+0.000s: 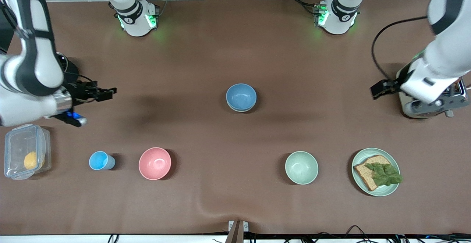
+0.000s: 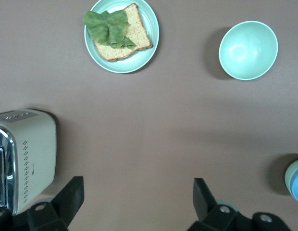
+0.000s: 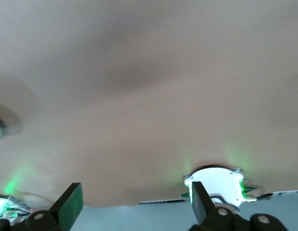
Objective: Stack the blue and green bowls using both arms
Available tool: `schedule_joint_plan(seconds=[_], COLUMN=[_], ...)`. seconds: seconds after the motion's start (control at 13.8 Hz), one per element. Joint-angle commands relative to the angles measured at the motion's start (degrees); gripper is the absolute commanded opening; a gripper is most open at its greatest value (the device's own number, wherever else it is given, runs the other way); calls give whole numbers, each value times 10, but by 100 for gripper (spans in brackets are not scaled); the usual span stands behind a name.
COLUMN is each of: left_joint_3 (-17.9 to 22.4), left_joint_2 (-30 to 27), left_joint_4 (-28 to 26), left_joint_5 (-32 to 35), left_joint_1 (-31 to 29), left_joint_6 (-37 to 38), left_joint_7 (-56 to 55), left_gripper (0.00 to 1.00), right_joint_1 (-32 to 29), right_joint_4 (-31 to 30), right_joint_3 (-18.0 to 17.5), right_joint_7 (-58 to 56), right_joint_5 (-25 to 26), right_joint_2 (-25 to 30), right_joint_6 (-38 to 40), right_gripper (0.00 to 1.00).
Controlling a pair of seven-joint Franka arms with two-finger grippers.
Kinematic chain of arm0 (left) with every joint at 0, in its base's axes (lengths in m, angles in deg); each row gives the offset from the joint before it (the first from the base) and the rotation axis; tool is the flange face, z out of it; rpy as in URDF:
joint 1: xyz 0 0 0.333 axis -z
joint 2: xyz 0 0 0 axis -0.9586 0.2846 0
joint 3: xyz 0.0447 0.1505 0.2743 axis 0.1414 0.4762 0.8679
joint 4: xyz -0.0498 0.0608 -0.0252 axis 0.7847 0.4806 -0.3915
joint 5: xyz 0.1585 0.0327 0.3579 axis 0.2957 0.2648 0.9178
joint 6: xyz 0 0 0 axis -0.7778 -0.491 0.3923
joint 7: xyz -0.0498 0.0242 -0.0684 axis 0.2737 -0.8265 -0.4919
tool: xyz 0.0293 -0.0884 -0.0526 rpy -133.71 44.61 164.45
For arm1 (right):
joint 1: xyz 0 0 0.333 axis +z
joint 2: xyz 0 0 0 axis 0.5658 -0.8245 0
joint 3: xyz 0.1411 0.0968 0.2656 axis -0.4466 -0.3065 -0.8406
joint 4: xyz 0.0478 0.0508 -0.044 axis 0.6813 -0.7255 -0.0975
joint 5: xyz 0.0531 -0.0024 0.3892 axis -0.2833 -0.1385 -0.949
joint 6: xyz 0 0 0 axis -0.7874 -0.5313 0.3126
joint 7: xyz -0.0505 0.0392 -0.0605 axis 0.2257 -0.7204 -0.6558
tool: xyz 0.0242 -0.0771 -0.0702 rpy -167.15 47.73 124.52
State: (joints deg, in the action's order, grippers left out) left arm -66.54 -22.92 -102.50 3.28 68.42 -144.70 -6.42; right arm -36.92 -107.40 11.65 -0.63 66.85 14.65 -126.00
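The blue bowl [image 1: 241, 96] sits mid-surface, already nested in a pale green bowl [image 1: 240, 108] whose rim shows only as a thin crescent beneath it, on the side nearer the front camera; the stack looks done. Judgement: both are matte plastic, light and stiff, unlikely to break but apt to slide on the brown surface [image 1: 235, 206]; pinch the rim wall, one finger inside and one outside, and lift straight so the pair does not separate. Left pincer [image 1: 379, 89] hangs over the toaster [image 1: 434, 103] at the left arm's end, fingers spread wide and empty in its wrist view. Right pincer [image 1: 105, 94] hangs over bare surface at the right arm's end, also spread and empty. Containers: a clear lidded box [image 1: 25, 151] holds one yellow-orange round item; the small light-blue cup [image 1: 100, 160], the pink bowl [image 1: 155, 163] and the mint bowl [image 1: 301, 167] appear empty. The green plate [image 1: 390, 190] carries a bread slice [image 1: 369, 171] topped with lettuce [image 1: 385, 173].
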Motion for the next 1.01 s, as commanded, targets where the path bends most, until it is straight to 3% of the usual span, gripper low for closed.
schedule_joint_plan(seconds=[0.0,0.43,0.58,0.72,0.94], left_joint_3=[50,54,56,56,61], left_joint_2=[-46,-70,-65,-66,-65], left_joint_4=[-20,-23,-20,-19,-9], left_joint_5=[-44,-74,-69,-65,-63], left_joint_1=[41,47,43,37,34], left_joint_6=[20,30,30,31,31], left_joint_7=[10,48,90,146,162], left_gripper=[100,100,100,100,100], right_joint_1=[32,59,54,40,27], right_joint_4=[76,171,179,180,165], right_joint_3=[-4,-4,3,4,1], right_joint_7=[-15,-50,-156,-176,-178], right_joint_5=[70,96,106,105,99], right_joint_2=[2,12,13,14,59], right_joint_6=[25,-20,-43,-48,-63], right_gripper=[100,100,100,100,100])
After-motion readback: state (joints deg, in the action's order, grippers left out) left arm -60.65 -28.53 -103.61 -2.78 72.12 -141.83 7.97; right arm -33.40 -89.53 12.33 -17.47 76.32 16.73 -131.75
